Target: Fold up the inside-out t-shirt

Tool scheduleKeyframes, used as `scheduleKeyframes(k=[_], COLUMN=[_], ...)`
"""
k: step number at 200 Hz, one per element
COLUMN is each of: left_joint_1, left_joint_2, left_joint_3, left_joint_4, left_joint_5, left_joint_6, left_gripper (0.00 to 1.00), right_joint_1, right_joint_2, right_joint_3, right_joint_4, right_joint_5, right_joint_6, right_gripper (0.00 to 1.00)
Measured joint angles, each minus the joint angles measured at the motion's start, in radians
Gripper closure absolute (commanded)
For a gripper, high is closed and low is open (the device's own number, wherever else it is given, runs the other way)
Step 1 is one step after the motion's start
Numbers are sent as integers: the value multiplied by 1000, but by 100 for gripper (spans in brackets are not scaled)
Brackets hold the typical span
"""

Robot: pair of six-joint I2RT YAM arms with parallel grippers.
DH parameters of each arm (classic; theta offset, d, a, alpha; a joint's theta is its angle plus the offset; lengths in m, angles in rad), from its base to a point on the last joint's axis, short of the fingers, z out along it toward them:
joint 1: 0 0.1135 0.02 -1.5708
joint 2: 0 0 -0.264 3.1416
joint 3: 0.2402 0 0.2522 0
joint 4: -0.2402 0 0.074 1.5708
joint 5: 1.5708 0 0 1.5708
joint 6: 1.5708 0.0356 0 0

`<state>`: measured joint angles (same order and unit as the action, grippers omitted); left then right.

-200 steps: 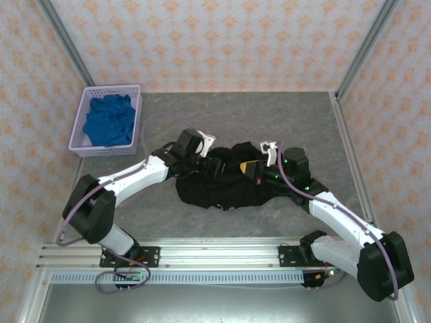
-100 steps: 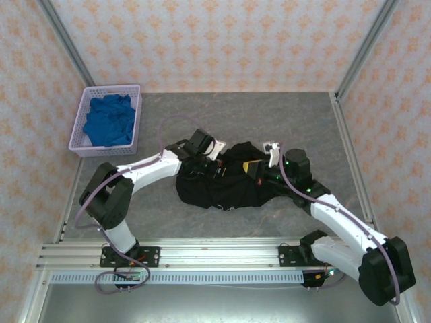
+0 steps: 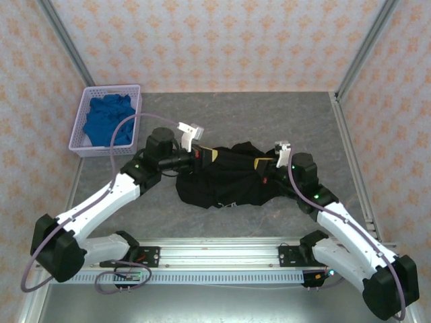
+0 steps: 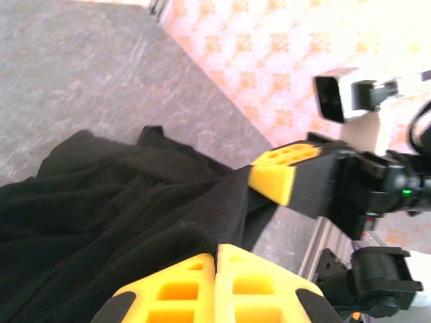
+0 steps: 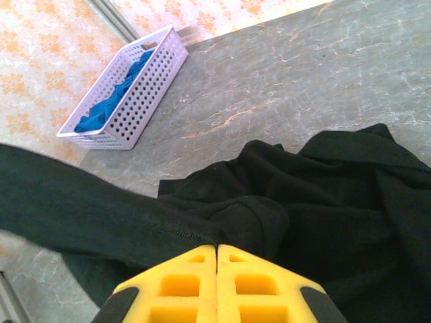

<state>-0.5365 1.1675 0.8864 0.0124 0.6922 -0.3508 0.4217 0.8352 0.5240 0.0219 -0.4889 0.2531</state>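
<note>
1. We've got the black t-shirt [image 3: 225, 183] bunched up in a crumpled heap around the middle of the grey table [image 3: 236, 114]. No neat fold lines anywhere on it.
2. The left gripper [image 3: 204, 154] is at the heap's 11 o'clock edge. In its wrist view the yellow fingers [image 4: 182, 286] are pressed flat together, with black fabric pinched right at the tips.
3. The right gripper [image 3: 264, 162] is at about 1 o'clock on the heap. Same deal there: its fingers [image 5: 178, 282] are squeezed together on a fold of the shirt.
4. In the left wrist view, a ridge of fabric runs from one pinch across to the other. The right wrist view shows a band of it stretching off towards 9 o'clock.
5. Further out, at roughly 10 o'clock from the shirt, there's a pale lilac basket [image 3: 111, 88] in the far left corner of the table. It's well apart from the shirt.
6. A blue cloth [image 3: 108, 121] is piled inside that basket.
</note>
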Motion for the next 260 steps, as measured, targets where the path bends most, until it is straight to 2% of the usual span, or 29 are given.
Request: scheduleKeyframes(k=[30, 44, 61, 74, 109, 123, 142, 168, 194, 207, 221, 232, 242, 260], left_joint_1=[0, 0, 0, 0, 0, 0, 0, 0, 0, 0, 0, 0, 0, 0], left_joint_2=[-42, -41, -41, -40, -30, -26, -24, -18, -17, -17, -17, -17, -17, -17], left_joint_3=[-43, -44, -44, -42, -8, 9, 25, 44, 56, 58, 61, 65, 69, 80], left_joint_4=[31, 31, 30, 30, 10, -2, -20, -50, -72, -77, -84, -99, -123, -181], left_joint_5=[37, 37, 33, 29, -6, -23, -43, -56, -65, -66, -72, -82, -111, -201], left_joint_6=[-4, -12, -20, -32, -69, -76, -87, -98, -98, -97, -97, -94, -92, -82], left_gripper=[100, 100, 100, 100, 100, 100, 100, 100, 100, 100, 100, 100, 100, 100], right_joint_1=[1, 3, 16, 29, 95, 130, 188, 291, 358, 361, 361, 361, 352, 304], right_joint_2=[50, 81, 102, 111, 146, 134, 104, 107, 203, 261, 314, 344, 356, 357], right_joint_3=[45, 77, 99, 119, 224, 228, 198, 175, 186, 193, 198, 202, 203, 197], right_joint_4=[-36, -56, -82, -134, -296, -300, -262, -222, -193, -173, -140, -117, -92, -31], right_joint_5=[27, 34, 58, 109, 290, 286, 220, 154, 203, 240, 260, 250, 202, 50], right_joint_6=[19, 23, 7, -12, -92, -135, -178, -227, -257, -259, -258, -260, -247, -215], right_gripper=[98, 87, 68, 60, 56, 55, 54, 48, 45, 49, 73, 86, 92, 96])
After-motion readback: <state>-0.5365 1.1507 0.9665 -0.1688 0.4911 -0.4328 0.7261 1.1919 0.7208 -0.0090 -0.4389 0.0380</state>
